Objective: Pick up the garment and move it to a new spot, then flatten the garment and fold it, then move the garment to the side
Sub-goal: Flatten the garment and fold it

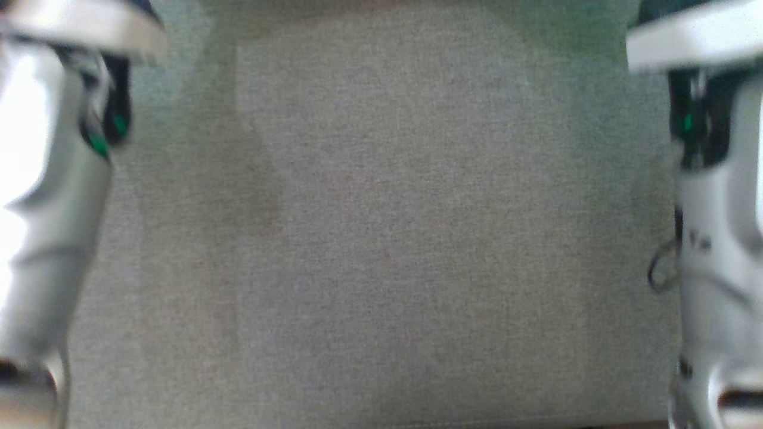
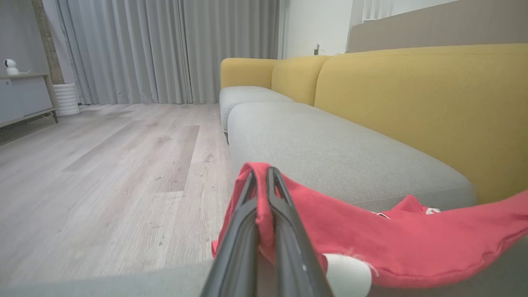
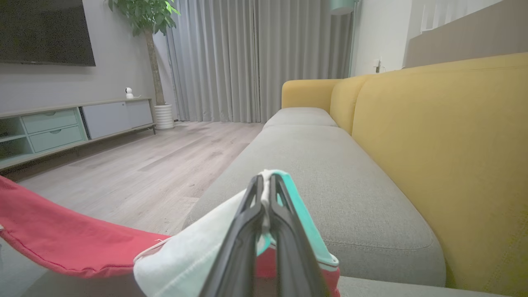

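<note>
The garment [image 2: 371,239] is red with white and teal parts. It hangs stretched between my two grippers above the grey sofa seat [image 2: 330,148]. In the left wrist view my left gripper [image 2: 260,175] is shut on a red edge, and the cloth sags away to the right. In the right wrist view my right gripper [image 3: 266,179] is shut on a white and teal fold of the garment [image 3: 62,239], whose red part runs off to the left. In the blurred head view my pale left forearm [image 1: 47,179] and right forearm [image 1: 721,208] flank the grey seat cushion [image 1: 381,238].
The sofa's yellow backrest [image 3: 445,136] rises along the right of the seat. A pale wooden floor [image 2: 103,173] lies to the left. Grey curtains [image 3: 255,57], a low cabinet [image 3: 62,123], a potted plant [image 3: 144,24] and a dark screen [image 3: 41,33] stand farther off.
</note>
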You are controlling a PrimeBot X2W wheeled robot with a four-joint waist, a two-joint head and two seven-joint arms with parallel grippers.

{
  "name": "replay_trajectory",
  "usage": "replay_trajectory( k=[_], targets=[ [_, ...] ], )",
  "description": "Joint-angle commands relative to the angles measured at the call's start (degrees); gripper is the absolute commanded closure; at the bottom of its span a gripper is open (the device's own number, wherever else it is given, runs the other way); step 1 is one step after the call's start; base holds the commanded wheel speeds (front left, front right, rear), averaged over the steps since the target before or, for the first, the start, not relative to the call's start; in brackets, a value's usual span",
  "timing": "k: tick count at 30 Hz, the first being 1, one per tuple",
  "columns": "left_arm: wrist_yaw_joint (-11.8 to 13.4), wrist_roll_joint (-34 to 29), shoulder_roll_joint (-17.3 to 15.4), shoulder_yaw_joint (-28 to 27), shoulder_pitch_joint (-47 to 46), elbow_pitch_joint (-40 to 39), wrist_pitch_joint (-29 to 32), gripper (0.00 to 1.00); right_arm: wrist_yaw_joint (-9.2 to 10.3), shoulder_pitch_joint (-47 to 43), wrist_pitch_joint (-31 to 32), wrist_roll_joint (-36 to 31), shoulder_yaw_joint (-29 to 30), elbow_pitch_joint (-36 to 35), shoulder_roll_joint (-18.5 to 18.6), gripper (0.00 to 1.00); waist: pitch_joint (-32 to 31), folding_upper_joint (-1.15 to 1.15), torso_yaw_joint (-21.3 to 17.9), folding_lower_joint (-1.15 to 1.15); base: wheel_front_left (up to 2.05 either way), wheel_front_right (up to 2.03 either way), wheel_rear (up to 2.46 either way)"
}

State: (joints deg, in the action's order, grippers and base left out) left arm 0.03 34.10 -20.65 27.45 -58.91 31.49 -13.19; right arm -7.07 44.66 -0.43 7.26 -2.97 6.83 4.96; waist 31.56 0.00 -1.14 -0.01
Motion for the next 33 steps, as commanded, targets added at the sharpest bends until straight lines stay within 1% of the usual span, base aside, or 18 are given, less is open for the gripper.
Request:
replay_trajectory(
  k=[1,3,6,13,16,19,24,28,31,33],
  targets=[
    [0.3,0.66,-2.27,-2.36,1.04,-2.31,-0.38,1.0,-0.42,-1.98,0.38,0.48,-0.42,-3.23,-0.35,1.0,-1.56,0.0,0.49,0.01,0.0,0.0,0.0],
    [0.39,2.14,-2.55,-2.61,5.85,-4.51,-0.31,1.0,-0.42,-6.64,1.03,1.12,0.16,-6.2,-0.43,1.0,-3.31,0.0,0.57,0.01,0.0,0.0,0.0],
    [1.38,3.4,-3.3,-2.57,13.26,-8.2,-0.17,1.0,-0.42,-13.79,2.28,1.67,1.04,-10.79,-0.64,1.0,-6.54,0.0,0.77,0.01,0.0,0.0,0.0],
    [4.9,6.13,-3.94,-1.95,30.0,-18.33,0.45,1.0,-0.42,-32.37,7.45,2.85,2.37,-22.48,-1.56,1.0,-15.4,0.0,1.1,0.01,0.0,0.0,0.0],
    [6.75,7.05,-4.84,-1.52,36.99,-23.25,1.35,1.0,-0.42,-39.85,9.97,3.25,2.95,-26.94,-1.87,1.0,-19.18,0.0,0.87,0.01,0.0,0.0,0.0],
    [9.16,8.25,-5.89,-1.55,43.98,-28.5,2.46,1.0,-0.42,-46.5,12.51,3.35,2.76,-30.78,-2.01,1.0,-22.41,0.0,0.52,0.01,0.0,0.0,0.0],
    [13.16,9.92,-8.1,-1.41,55.38,-37.64,4.44,1.0,-0.42,-55.34,16.15,3.89,2.86,-36.45,-2.06,1.0,-26.67,0.0,-0.25,0.01,0.0,0.0,0.0],
    [15.54,11.24,-9.87,-1.18,61.99,-43.33,6.56,1.0,-0.42,-60.7,18.86,4.97,3.48,-39.32,-2.07,1.0,-28.39,0.0,-0.26,0.01,0.0,0.0,0.0],
    [16.06,12.26,-10.03,-1.12,63.91,-44.71,7.33,1.0,-0.42,-62.43,20.01,5.62,3.47,-39.12,-2.07,1.0,-28.54,0.0,-0.09,0.01,0.0,0.0,0.0],
    [16.14,12.56,-9.95,-0.39,64.58,-44.44,8.12,1.0,-0.42,-63.04,20.17,7.27,3.94,-36.58,-2.07,1.0,-28.39,0.0,0.39,0.01,0.0,0.0,0.0]
  ],
)
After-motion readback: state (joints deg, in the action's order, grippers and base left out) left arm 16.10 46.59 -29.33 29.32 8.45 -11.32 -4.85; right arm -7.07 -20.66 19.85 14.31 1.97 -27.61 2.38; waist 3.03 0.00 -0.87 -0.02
